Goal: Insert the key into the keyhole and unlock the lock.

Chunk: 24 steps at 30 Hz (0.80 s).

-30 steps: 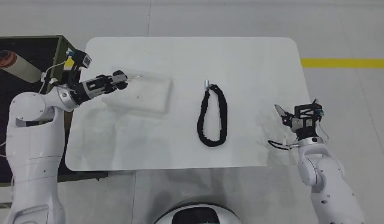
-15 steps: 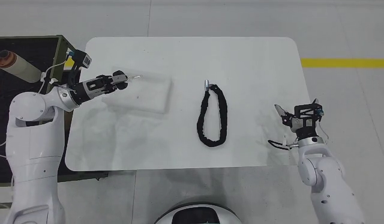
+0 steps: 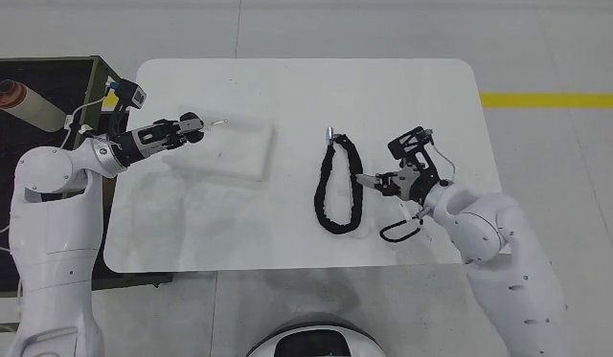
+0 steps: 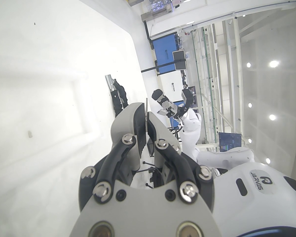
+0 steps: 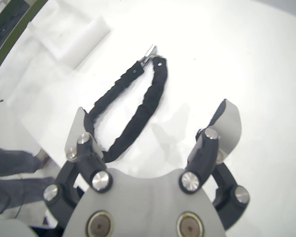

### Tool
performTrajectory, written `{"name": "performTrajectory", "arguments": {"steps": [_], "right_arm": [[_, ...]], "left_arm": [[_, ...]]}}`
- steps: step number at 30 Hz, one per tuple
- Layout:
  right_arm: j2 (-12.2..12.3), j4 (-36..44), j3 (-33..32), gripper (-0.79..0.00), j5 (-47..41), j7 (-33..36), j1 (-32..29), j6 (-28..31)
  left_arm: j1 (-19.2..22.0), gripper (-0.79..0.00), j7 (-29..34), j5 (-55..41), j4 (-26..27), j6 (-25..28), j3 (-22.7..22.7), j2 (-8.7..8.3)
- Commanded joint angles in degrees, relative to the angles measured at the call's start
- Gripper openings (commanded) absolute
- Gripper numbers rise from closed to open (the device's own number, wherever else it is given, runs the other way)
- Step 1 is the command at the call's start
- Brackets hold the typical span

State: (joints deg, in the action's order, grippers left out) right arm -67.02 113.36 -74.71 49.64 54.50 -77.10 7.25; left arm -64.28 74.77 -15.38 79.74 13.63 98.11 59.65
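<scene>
The left gripper (image 4: 145, 111) is clenched on the key (image 4: 146, 104), a thin metal blade pinched edge-on between its pads, with the tip sticking out past them. In the top view this gripper sits over the white foam block (image 3: 225, 148) near the table's (image 3: 402, 89) 9 o'clock edge, and the key points toward 3 o'clock.

The right gripper (image 5: 153, 112) hangs spread wide with nothing between its jaws, at 3 o'clock of the lock (image 3: 355, 175). The lock is a black-sleeved loop lying near the table's middle, with its metal end (image 3: 330, 135) at 12 o'clock.

Bare table runs between the foam block and the lock, and from the lock out to the 12 and 3 o'clock edges.

The left wrist view makes the grip on the key plain. The right wrist view shows the two sleeve ends meeting at the metal end. No fingertip touches the loop.
</scene>
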Motion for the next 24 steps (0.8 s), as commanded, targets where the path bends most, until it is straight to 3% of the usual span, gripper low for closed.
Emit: {"name": "performTrajectory", "arguments": {"steps": [1,5,14,17,19,21,24], "right_arm": [[-0.74,-1.57,4.11,0.000,-2.80,6.47,6.15,-3.63],[-2.27,-4.13,9.99,0.000,-2.18,6.96,12.63,-10.07],[-2.27,-4.13,9.99,0.000,-2.18,6.96,12.63,-10.07],[-2.49,-5.40,9.53,0.000,-10.01,10.13,10.97,-9.17],[-3.27,-10.13,11.47,0.000,-10.72,15.89,15.37,-16.61],[-4.71,-13.79,15.53,0.000,-14.08,18.80,20.61,-20.25],[-7.03,-19.47,21.53,0.000,-12.68,19.46,27.89,-25.50]], "left_arm": [[0.00,-0.785,0.00,0.00,0.00,0.00,0.00,0.00],[0.00,-0.785,0.00,0.00,0.00,0.00,0.00,0.00],[0.00,-0.785,0.00,0.00,0.00,0.00,0.00,0.00],[0.00,-0.785,0.00,0.00,0.00,0.00,0.00,0.00],[0.00,-0.785,0.00,0.00,0.00,0.00,0.00,0.00],[0.00,-0.785,0.00,0.00,0.00,0.00,0.00,0.00],[0.00,-0.785,0.00,0.00,0.00,0.00,0.00,0.00]]}}
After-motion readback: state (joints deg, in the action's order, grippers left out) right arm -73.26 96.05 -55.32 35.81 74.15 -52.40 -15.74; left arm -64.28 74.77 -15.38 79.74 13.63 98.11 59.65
